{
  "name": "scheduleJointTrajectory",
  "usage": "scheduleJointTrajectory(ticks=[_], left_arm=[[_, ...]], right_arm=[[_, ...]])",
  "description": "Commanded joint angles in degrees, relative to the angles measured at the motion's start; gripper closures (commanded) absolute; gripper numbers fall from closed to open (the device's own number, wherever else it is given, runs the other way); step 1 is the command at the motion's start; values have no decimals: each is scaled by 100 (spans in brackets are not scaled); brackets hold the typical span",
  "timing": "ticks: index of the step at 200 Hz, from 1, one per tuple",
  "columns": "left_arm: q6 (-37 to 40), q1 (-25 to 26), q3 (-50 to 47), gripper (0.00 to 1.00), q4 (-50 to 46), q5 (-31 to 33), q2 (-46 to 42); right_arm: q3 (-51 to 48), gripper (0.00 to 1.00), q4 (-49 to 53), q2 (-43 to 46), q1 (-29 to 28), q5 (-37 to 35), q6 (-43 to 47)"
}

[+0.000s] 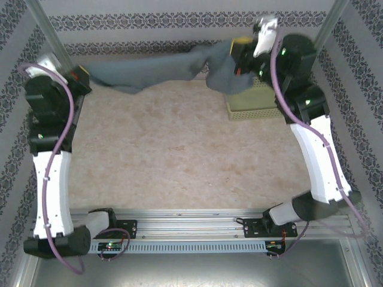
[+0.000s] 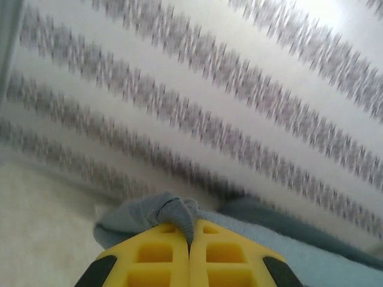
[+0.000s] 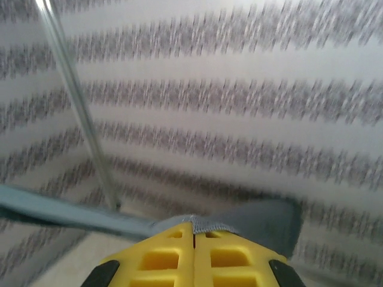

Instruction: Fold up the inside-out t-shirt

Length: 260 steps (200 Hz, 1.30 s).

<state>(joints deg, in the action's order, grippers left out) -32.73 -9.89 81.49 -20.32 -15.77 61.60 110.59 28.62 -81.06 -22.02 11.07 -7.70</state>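
Beige mottled tabletop (image 1: 179, 149), enclosed by white walls with dark patterned stripes (image 1: 179, 23); slim metal corner posts (image 1: 51, 30) stand at the far side. A light green slatted plastic basket (image 1: 257, 104) sits at the table's far right and serves as the reference.

The plain slate blue-grey soft cloth t-shirt (image 1: 161, 69) is drawn out in a long sagging band running leftward from the basket along the far wall. Its right end hangs bunched over the basket's far left corner. I cannot tell whether the lower edge touches the table.

Left gripper (image 1: 81, 76), well to the left of the basket: in its wrist view the yellow fingers (image 2: 155, 257) are pressed together, with the left gripper (image 2: 190, 230) pinching a gathered fold of the shirt (image 2: 149, 212) between the tips.

Right gripper (image 1: 239, 54), just above the basket's far left corner: the wrist view shows the right gripper (image 3: 193, 226) with its jaws closed tight on a hemmed edge of the cloth (image 3: 257, 215), which trails off to the left past a post (image 3: 78, 101).
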Motion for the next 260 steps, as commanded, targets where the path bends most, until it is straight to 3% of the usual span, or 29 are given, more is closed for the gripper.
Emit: scheduleJointTrajectory(ticks=[1,21,46,85,137,147,156,183,201,235,247,260], left_arm=[[-598,-49,-1686,100,313,-1033,-495],[-873,40,-3181,100,219,-1675,-1006],[-1125,425,-4713,100,101,-2071,-1459],[-1306,921,-5695,99,-672,-1996,-1863],[-1419,984,-5872,85,-1903,-1252,-2660],[-1470,989,-5807,83,-2038,-1047,-2833],[-1526,987,-5740,77,-2128,-859,-2978],[-1597,989,-5329,50,-2251,-438,-3254],[-1466,988,-4900,43,-2072,-75,-3157],[-1469,1072,-4473,42,-838,-663,-1784],[-1512,1411,-4392,43,-476,-735,-1233],[-1478,1994,-4267,43,-300,-402,-730]], right_arm=[[-2062,100,-453,645,-144,213,-314],[-4134,100,-582,1193,-297,207,-835],[-5967,100,-520,1587,-460,152,-1590],[-7410,100,-23,2398,-464,-82,-2717],[-8295,100,690,3666,-395,-374,-3934],[-8416,96,753,3805,-382,-351,-4029],[-8468,88,828,3906,-369,-389,-4044],[-8016,50,1226,3999,-286,-712,-3708],[-7393,38,1459,3841,-280,-975,-3248],[-6788,36,1712,3063,-50,-1756,-2791],[-6855,40,1571,2720,246,-1655,-2852],[-7034,44,1245,2422,569,-1302,-2949]])
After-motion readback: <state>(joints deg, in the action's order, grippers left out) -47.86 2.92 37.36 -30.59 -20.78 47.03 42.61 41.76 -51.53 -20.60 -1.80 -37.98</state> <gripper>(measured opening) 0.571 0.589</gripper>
